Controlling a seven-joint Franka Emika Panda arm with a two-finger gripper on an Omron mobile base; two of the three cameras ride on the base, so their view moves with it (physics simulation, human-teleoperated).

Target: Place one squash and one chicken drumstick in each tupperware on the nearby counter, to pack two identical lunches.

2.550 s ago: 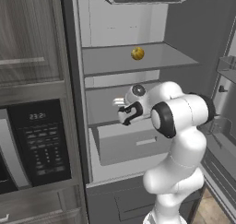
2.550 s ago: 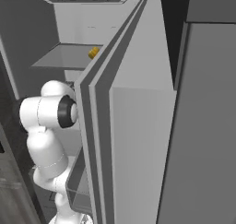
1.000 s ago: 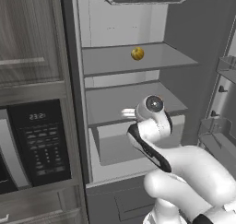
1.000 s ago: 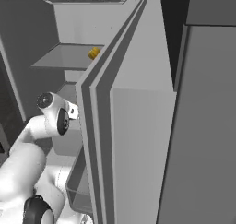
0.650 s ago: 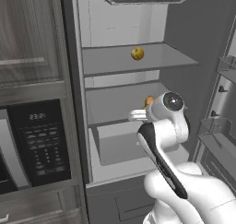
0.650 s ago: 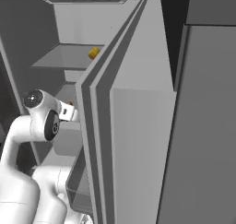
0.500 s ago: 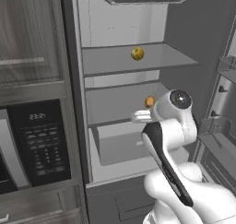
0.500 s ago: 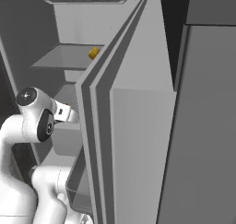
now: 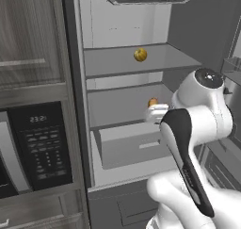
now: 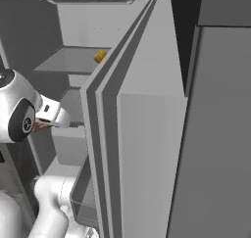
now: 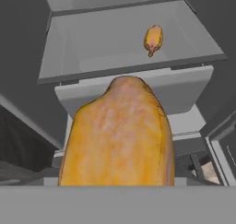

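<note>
**Chicken drumstick gripped at the open fridge, ready to carry out**

Chicken drumstick, orange-brown and glossy, held right up against the hand camera, thick end nearest, taper pointing into the fridge. Gripper judged closed on it, with a sliver of orange between the jaws in the right base view; fingertips themselves hidden behind the meat.

From the left in the left base view: black microwave set in the cabinetry, then the open fridge. On the upper shelf, yellow-orange squash. On the shelf below, second drumstick, lying well behind the held one. Beneath that, a pale drawer, pushed in. Further right, the white arm, bent in front of the shelves. On the far right, the open fridge door, close beside the hand.

Risks from here, as a judgement: slipping out of the grip, given the glossy, tapered shape and a hold that cannot be checked; knocking the drawer front or the door edge while backing out of so tight a gap; jolting the piece loose during a wide swing toward the counter.
</note>
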